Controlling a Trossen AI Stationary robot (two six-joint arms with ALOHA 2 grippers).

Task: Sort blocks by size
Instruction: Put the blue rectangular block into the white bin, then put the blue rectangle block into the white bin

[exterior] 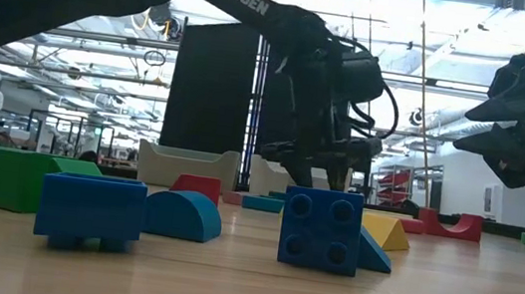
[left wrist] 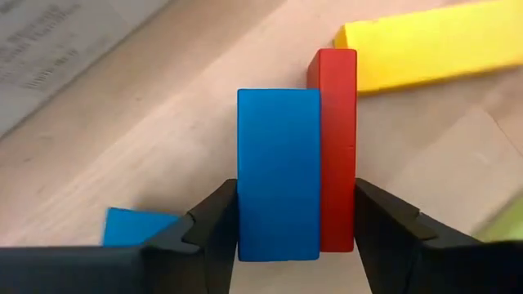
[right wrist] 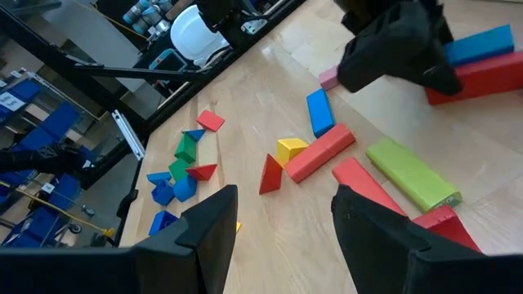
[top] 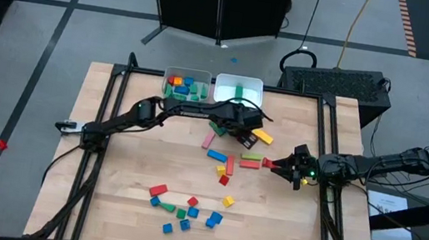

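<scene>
A blue bar [left wrist: 278, 171] and a red bar [left wrist: 337, 147] lie side by side, touching along their length, on the table [top: 120, 191] just in front of the two bins. The left gripper [left wrist: 296, 224] straddles both bars, one finger against the blue one's outer face and the other against the red one's, so the jaws stand at a middling width with the pair pinched between them. A yellow bar [left wrist: 433, 41] lies just past the red bar's far end, and a blue piece [left wrist: 131, 226] sits beside the left finger.

In the high view the left gripper [top: 235, 121] is near the white bin [top: 240, 81], which holds a green bar, while the left bin [top: 186, 87] holds several blocks in green, blue, red and orange. More bars lie scattered mid-table: a pink bar [top: 208, 139], a blue one [top: 217, 156], an orange-red one [top: 230, 167] and a green bar [top: 251, 156]. A cluster of small blocks [top: 185, 211], mostly blue with some red, green and yellow, sits toward the table's front edge.

The right gripper [top: 285, 167] hovers at the right side of the table, fingers about half open and empty, well apart from the left gripper.
</scene>
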